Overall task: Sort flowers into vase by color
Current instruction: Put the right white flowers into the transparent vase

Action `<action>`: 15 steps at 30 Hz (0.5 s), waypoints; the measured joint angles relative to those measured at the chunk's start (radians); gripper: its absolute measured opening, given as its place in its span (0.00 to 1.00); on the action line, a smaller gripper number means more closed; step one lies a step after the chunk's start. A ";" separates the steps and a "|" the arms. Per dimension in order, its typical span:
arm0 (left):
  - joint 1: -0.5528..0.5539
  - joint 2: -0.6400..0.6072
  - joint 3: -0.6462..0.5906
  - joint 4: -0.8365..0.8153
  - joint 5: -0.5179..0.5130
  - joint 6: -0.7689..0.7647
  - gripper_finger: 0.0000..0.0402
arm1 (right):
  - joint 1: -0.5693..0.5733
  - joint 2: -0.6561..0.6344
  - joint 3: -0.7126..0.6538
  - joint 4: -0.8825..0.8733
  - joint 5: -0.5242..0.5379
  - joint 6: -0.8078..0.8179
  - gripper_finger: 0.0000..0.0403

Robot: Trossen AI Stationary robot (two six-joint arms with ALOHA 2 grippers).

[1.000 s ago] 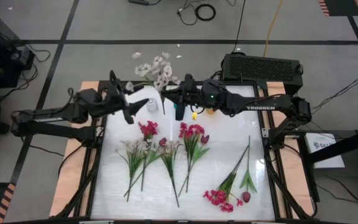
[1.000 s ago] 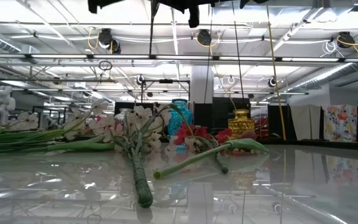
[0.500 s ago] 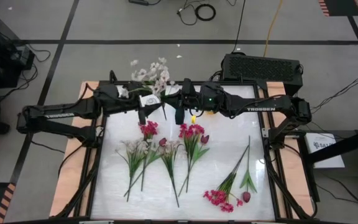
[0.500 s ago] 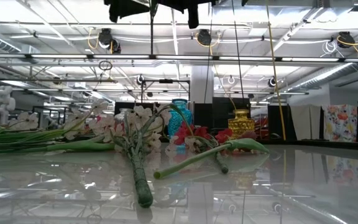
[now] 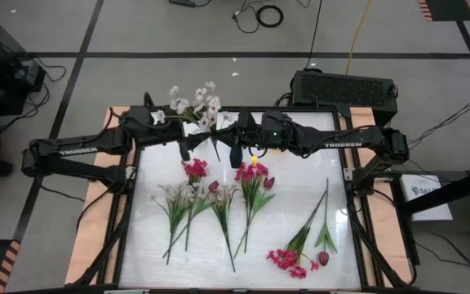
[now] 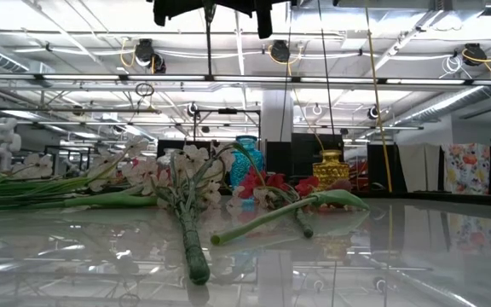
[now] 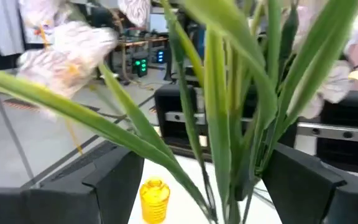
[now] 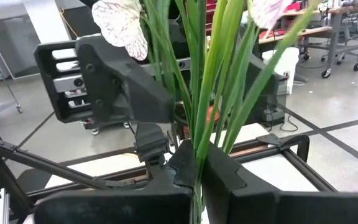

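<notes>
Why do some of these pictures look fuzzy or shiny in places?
Left wrist view: the white flower sprig sits so close to the lens that its leaves and petals blur. Low view: the glossy table mirrors the ceiling lights, and the nearest stems look soft. Right wrist view: the stems are fairly sharp. High view: evenly lit, with little shadow.

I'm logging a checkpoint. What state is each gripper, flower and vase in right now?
Right gripper: shut on white sprig.
White sprig: held upright, blossoms beyond the table's far edge.
Left gripper: open, fingers either side of that stem.
Remaining flowers: lying flat on table.
Yellow vase: upright.
Blue vase: upright.
</notes>
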 joint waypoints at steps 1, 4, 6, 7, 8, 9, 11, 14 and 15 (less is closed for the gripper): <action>0.002 0.000 0.000 0.002 0.017 0.000 0.75 | 0.000 0.000 0.000 0.000 0.000 0.000 0.01; 0.002 0.009 0.000 0.014 0.051 0.000 0.71 | -0.002 0.003 0.000 -0.002 0.000 0.000 0.01; 0.002 0.015 0.000 0.014 0.063 0.000 0.66 | -0.004 0.008 0.000 0.001 0.004 0.000 0.01; 0.002 0.018 0.000 0.017 0.067 0.000 0.63 | -0.005 0.009 0.000 -0.002 0.005 0.000 0.01; 0.002 0.021 0.000 0.023 0.069 0.004 0.59 | -0.007 0.010 0.000 -0.005 0.005 0.000 0.01; 0.002 0.023 0.000 0.024 0.070 0.009 0.56 | -0.007 0.011 0.000 -0.005 0.006 0.000 0.01; 0.002 0.024 0.000 0.016 0.070 0.028 0.48 | -0.007 0.015 0.000 0.005 0.014 0.000 0.01; 0.012 0.024 0.000 0.017 0.074 0.034 0.35 | -0.006 0.016 0.000 0.000 0.033 -0.002 0.02; 0.020 0.021 0.000 0.016 0.083 0.034 0.31 | -0.006 0.016 0.000 0.000 0.033 -0.001 0.03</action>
